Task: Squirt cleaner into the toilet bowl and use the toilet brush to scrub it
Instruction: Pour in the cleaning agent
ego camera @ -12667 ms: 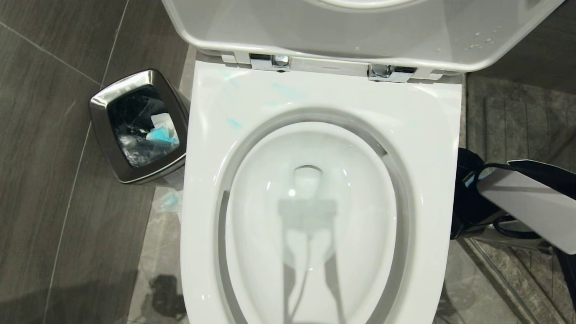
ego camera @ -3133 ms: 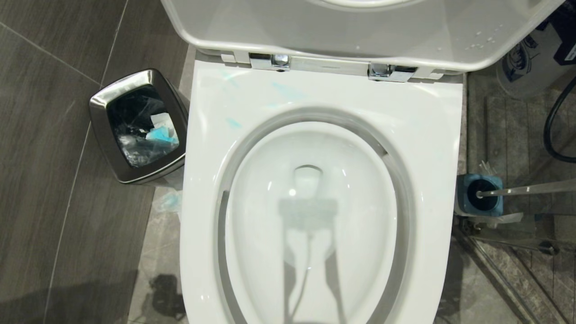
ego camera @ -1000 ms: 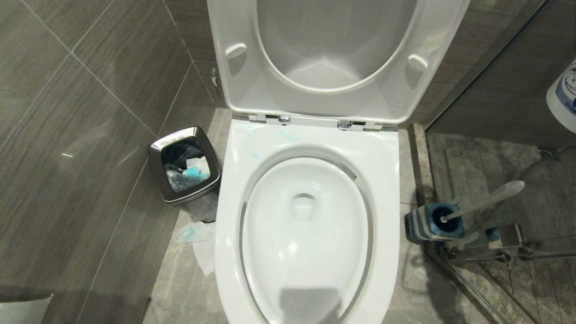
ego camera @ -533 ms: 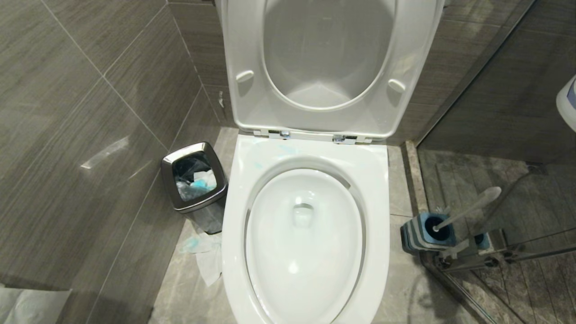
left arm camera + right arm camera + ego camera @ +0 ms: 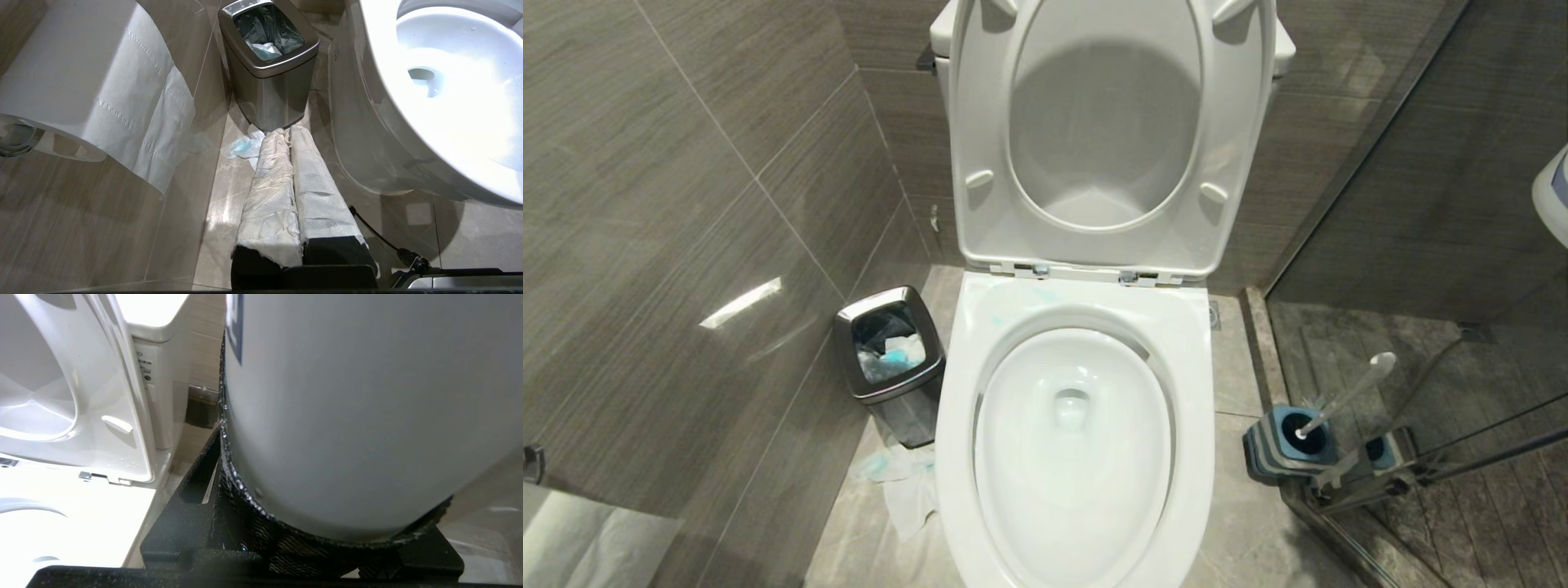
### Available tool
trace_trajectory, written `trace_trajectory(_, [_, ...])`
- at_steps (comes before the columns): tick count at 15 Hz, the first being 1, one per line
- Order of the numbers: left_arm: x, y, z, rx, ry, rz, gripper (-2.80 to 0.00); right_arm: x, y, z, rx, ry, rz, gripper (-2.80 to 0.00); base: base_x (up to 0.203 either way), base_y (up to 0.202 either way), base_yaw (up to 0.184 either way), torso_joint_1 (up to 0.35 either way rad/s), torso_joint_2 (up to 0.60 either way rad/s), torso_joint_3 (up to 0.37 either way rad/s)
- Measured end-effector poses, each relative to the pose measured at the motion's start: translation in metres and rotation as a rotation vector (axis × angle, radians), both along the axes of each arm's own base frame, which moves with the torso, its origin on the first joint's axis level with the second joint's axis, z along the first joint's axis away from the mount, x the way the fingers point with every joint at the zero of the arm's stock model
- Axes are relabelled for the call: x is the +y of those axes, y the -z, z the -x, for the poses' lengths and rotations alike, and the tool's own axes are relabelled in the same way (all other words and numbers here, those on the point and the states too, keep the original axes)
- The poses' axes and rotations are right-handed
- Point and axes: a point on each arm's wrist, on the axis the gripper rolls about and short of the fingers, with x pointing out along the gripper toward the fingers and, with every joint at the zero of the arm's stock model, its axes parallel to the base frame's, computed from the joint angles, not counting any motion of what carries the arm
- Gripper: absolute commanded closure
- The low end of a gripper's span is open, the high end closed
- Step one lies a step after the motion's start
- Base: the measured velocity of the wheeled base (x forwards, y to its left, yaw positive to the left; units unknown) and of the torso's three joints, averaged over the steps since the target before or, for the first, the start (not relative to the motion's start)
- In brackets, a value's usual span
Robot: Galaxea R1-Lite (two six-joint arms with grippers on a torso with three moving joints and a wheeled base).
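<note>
Right wrist view: a white bottle [image 5: 359, 408] is clamped in the right gripper [image 5: 327, 522], presumably for squirting into the toilet bowl [image 5: 1201, 384]; left gripper [image 5: 288, 134] is kept closed.

The room is lit from above with soft, even light. A bright streak of glare shines on the grey wall tiles [image 5: 739, 304]. In the left wrist view the toilet bowl [image 5: 449, 102] glows so white that its details wash out. In the right wrist view a big white bottle [image 5: 359, 408] sits very close and looks fuzzy, and the rim below is washed out too. The head view's edges bend a little.
</note>
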Motion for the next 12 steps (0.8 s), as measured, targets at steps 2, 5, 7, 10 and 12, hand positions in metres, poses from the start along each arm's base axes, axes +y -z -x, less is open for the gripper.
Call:
trace_trajectory(2, [0.000,0.000,0.000,0.000,0.000,0.000,0.00,0.000,0.002,-0.001,0.006,0.003,0.003,0.00,0.000,0.000,0.000,0.003,0.00,0.018])
trace_trajectory(5, [0.000,0.000,0.000,0.000,0.000,0.000,0.00,0.002,0.004,-0.004,0.022,-0.006,0.054,0.00,0.000,0.000,0.000,0.000,0.00,0.000])
trace_trajectory(7, [0.000,0.000,0.000,0.000,0.000,0.000,0.00,0.006,0.006,-0.008,0.043,-0.032,0.086,0.00,0.000,0.000,0.000,0.000,0.00,0.000])
trace_trajectory(10, [0.000,0.000,0.000,0.000,0.000,0.000,0.00,0.018,0.009,-0.023,0.077,-0.088,0.137,0.00,0.000,0.000,0.000,0.000,0.00,0.000])
trace_trajectory(12, [0.000,0.000,0.000,0.000,0.000,0.000,0.00,0.027,0.007,-0.037,0.093,-0.118,0.138,0.00,0.000,0.000,0.000,0.000,0.00,0.000])
